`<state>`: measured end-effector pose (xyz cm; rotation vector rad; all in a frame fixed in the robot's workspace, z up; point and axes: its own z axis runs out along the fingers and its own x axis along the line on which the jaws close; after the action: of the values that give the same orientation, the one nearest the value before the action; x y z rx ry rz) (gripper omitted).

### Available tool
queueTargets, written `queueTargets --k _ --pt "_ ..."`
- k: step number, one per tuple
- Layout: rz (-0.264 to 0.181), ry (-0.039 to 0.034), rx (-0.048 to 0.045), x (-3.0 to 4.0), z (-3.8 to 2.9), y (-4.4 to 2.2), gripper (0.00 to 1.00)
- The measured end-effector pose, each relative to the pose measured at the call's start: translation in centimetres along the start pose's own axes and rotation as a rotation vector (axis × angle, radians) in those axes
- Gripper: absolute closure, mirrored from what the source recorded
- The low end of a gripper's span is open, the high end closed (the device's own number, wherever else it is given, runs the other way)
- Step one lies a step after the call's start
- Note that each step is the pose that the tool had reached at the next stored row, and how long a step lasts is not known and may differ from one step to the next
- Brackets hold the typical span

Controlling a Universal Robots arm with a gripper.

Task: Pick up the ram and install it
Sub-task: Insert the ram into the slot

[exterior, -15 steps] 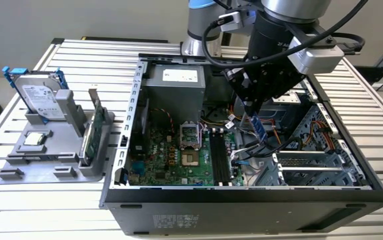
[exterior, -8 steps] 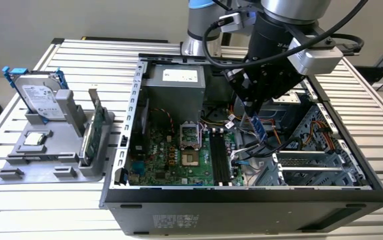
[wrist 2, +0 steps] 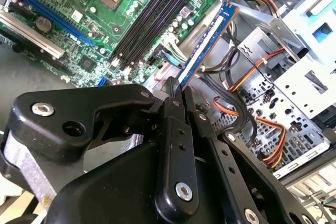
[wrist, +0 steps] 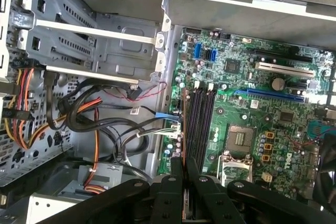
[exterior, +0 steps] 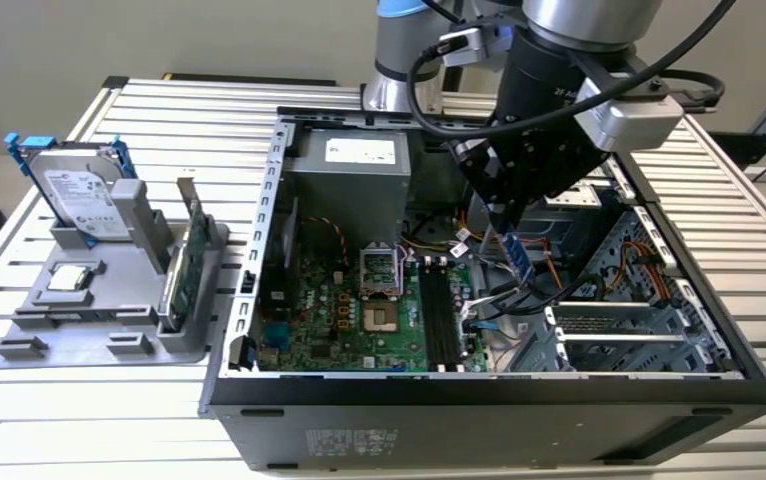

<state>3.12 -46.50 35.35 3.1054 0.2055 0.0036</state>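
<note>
Black pincer (wrist 2: pixel 181 90) clamped on thin blue-green ram stick (wrist 2: pixel 207 38). Stick hangs tilted just beside long black mobo slots (wrist 2: pixel 149 14), unseated.

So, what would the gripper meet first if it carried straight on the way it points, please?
The ram held by the gripper would land first, probably on the edge of the motherboard, just beside the memory slots; depth is unclear.

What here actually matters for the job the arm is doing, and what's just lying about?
In the job: the ram, gripped in the claw; the black memory slots.
Lying about: the hard drive and the green card on the grey stand; the loose cables.
</note>
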Motion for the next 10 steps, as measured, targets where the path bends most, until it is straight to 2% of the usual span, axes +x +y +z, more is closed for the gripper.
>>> queueTargets --k 10 --pt "0.000 -0.0004 -0.0027 0.17 0.39 -0.37 1.00"
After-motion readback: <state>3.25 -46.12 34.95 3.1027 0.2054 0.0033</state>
